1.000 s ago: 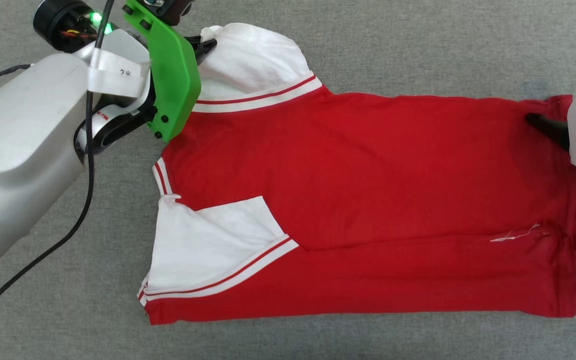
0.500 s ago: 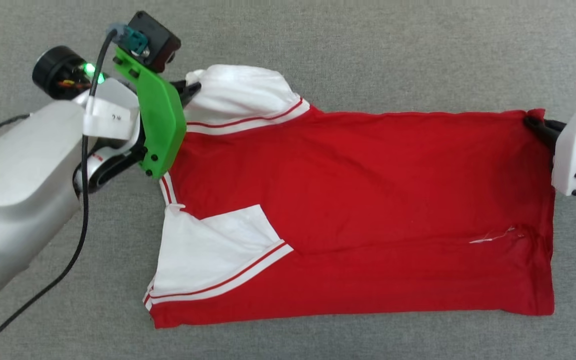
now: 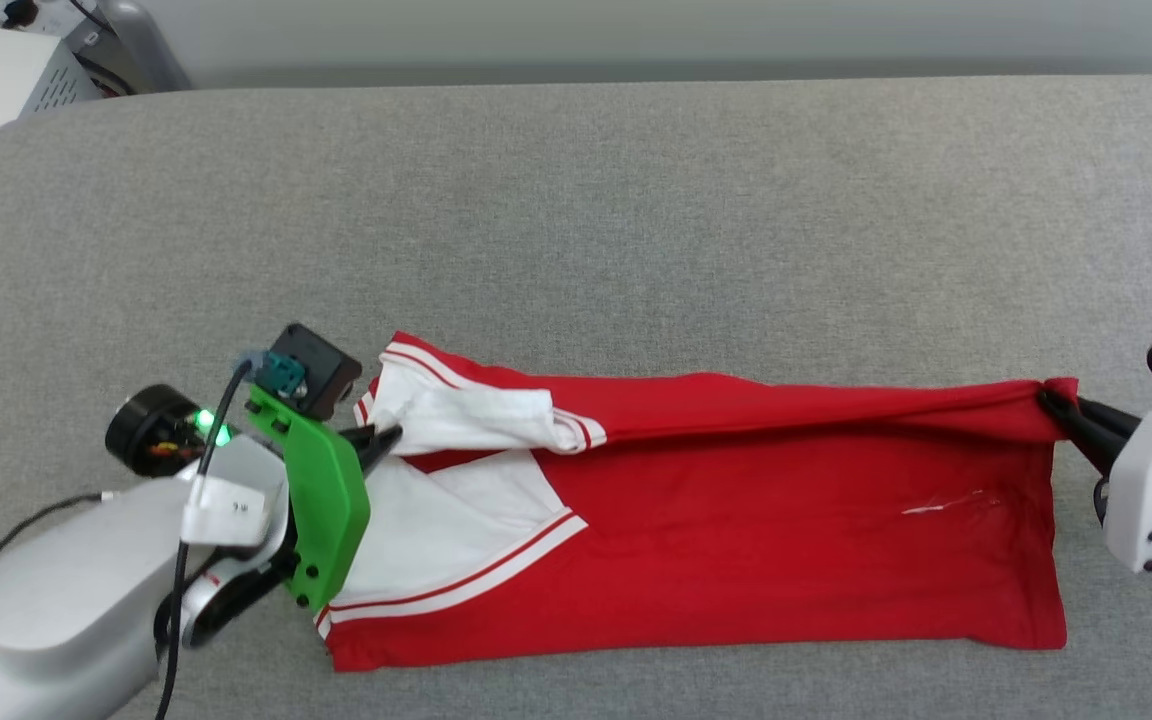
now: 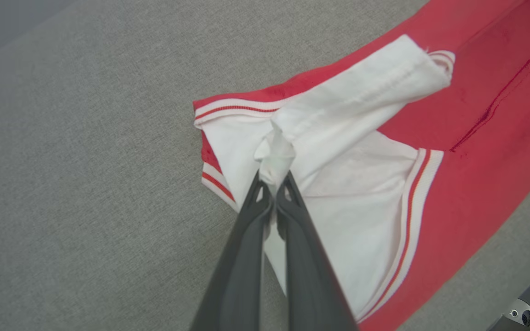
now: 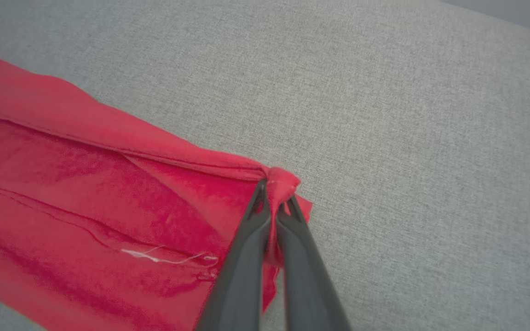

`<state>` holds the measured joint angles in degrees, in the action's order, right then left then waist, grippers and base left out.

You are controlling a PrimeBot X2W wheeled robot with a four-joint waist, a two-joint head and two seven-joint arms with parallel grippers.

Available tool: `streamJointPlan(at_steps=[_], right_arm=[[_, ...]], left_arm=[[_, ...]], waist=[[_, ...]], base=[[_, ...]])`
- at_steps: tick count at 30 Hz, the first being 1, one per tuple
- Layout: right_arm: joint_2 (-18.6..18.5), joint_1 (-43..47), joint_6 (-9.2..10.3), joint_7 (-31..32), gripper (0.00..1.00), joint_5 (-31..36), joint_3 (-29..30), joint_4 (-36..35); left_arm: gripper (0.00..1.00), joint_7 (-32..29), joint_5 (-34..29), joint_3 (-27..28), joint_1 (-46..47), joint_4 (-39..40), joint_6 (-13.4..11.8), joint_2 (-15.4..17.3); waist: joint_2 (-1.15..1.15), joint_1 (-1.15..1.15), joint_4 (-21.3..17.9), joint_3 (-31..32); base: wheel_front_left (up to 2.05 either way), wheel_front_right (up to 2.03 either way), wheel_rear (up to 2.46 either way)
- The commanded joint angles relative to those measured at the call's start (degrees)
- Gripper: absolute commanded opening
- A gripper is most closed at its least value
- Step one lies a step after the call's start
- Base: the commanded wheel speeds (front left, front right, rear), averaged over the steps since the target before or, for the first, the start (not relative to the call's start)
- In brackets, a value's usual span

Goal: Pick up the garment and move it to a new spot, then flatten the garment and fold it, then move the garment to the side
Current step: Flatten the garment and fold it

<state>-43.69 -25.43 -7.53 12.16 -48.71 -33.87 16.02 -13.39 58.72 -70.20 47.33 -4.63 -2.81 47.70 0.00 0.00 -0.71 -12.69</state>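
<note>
Garment [image 3: 736,540] stretched left to right between our two grippers, its far edge pulled taut above the grey cushion [image 3: 576,220].
Our left gripper [image 3: 384,438] is pinched tight on the white sleeve [image 4: 352,92], and our right gripper [image 3: 1054,402] is clamped on the red hem corner [image 5: 283,179]. The long axis runs straight from one to the other, with the near edge lying on the cushion towards us. We judge the fold needs both held corners carried together towards that near edge.

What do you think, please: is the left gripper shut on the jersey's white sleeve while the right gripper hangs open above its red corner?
No: the right gripper is shut on the jersey at its red corner, per the right wrist view; the left gripper is shut on the white sleeve.
</note>
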Motion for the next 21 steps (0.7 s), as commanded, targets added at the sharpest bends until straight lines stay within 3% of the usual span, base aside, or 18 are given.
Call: streamJointPlan(at_steps=[1,11,19,20,21], right_arm=[[-0.56,2.04,0.04,-0.83,0.0,-0.25,0.55,-0.72],[1.06,14.32,0.04,-2.0,0.0,0.3,5.25,-4.52],[4.61,17.54,0.04,-0.01,0.0,2.06,6.4,-1.29],[5.72,17.37,0.04,-0.52,1.0,1.45,7.37,-1.44],[5.81,17.41,0.04,-0.61,1.0,1.09,7.66,-1.89]], left_arm=[[0.0,0.6,0.27,-0.2,-2.1,0.79,-0.88,0.83],[0.0,3.31,2.42,-1.19,-10.83,2.85,-4.32,1.48],[0.0,4.99,3.63,-1.38,-13.16,-2.0,-4.05,-1.75],[1.0,7.38,3.6,-0.57,-13.64,-3.7,-4.75,-2.72],[1.0,8.34,3.57,-0.25,-13.88,-3.88,-5.03,-2.84]], waist=[[0.0,0.0,0.25,1.72],[0.0,0.0,0.75,1.47],[0.0,0.0,1.0,-0.65],[0.0,0.0,0.94,-0.21],[0.0,0.0,0.93,0.11]], base=[[0.0,0.0,0.0],[0.0,0.0,0.0],[0.0,0.0,0.0],[0.0,0.0,0.0],[0.0,0.0,0.0]])
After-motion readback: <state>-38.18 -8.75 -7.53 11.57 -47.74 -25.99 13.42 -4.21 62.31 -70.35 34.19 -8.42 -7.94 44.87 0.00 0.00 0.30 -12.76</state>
